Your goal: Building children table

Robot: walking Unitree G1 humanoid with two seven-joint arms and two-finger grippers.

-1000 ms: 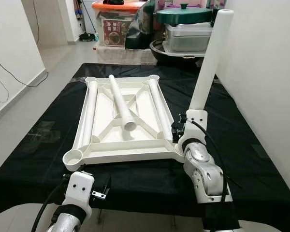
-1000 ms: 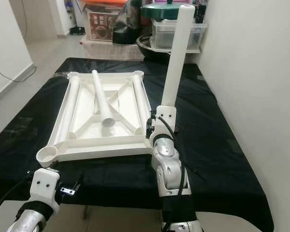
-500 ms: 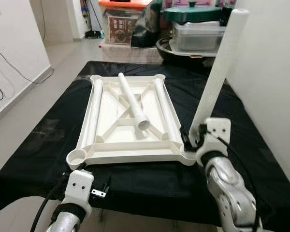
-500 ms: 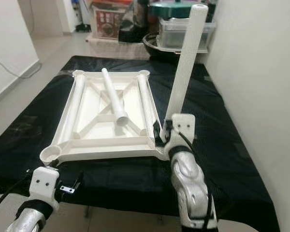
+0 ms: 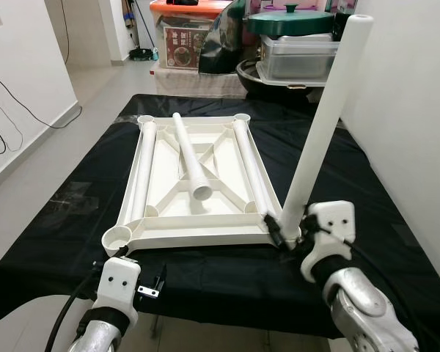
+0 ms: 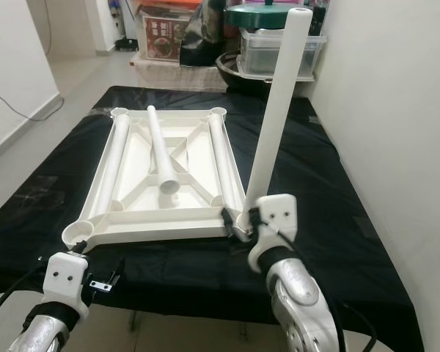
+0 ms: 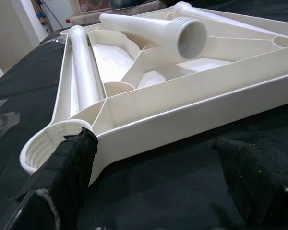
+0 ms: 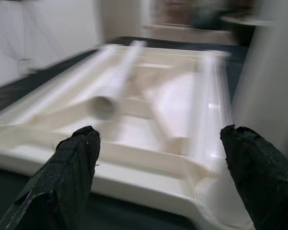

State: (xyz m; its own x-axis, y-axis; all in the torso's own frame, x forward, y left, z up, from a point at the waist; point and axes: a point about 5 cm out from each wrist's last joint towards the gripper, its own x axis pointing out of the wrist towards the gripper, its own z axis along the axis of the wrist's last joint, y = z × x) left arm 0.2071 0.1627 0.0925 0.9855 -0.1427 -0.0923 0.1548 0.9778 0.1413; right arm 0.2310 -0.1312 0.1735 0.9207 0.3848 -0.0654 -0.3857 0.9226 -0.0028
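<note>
Since a second ago we see the right gripper (image 5: 282, 233) draw back from the upright table leg (image 5: 323, 121), fingers now spread beside the tabletop's (image 5: 194, 165) near right corner socket where it stands, while the left gripper (image 7: 149, 182) hangs open at the near left corner.

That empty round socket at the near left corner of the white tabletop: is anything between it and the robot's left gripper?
Nothing visible. The left gripper is open, just short of the corner socket, with black cloth beneath.
</note>
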